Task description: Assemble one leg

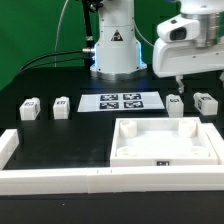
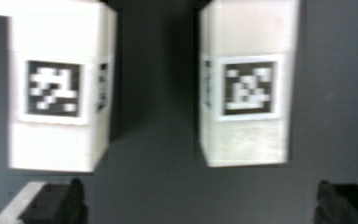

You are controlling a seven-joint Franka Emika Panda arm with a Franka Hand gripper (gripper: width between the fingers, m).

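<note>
**So far: no leg fitted, gripper open & empty**

Progress is judged as very early. Four loose legs are seen on the black table (image 1: 60,130), none attached. W/ the marker board (image 1: 122,101) taken as clock centre in the exterior view, the inner leg (image 1: 176,104) is found at 3 o'clock, near the board. The outer leg (image 1: 206,103) is further out at 3 o'clock, apart from the inner one. A third leg (image 1: 61,105) and a fourth leg (image 1: 30,107) are laid at 9 o'clock. The tray (image 1: 130,158) is set at approx. 5 o'clock, and no leg is seen in or on it. Long bars (image 1: 50,182) are laid toward 7 o'clock, along the front.

The gripper (image 1: 177,80) is held above the 3 o'clock pair, touching neither. In the wrist view its fingers (image 2: 51,200) are shown spread wide w/ nothing btwn them, so it is read as open & empty. Both legs of that pair are shown below it, tags facing the camera, side by side w/ a dark gap btwn. Which of the two is aimed at cannot be told.

Left to do, as judged: one leg to be lined up, the gripper lowered & closed on it, and the leg carried to the tray & fitted.
</note>
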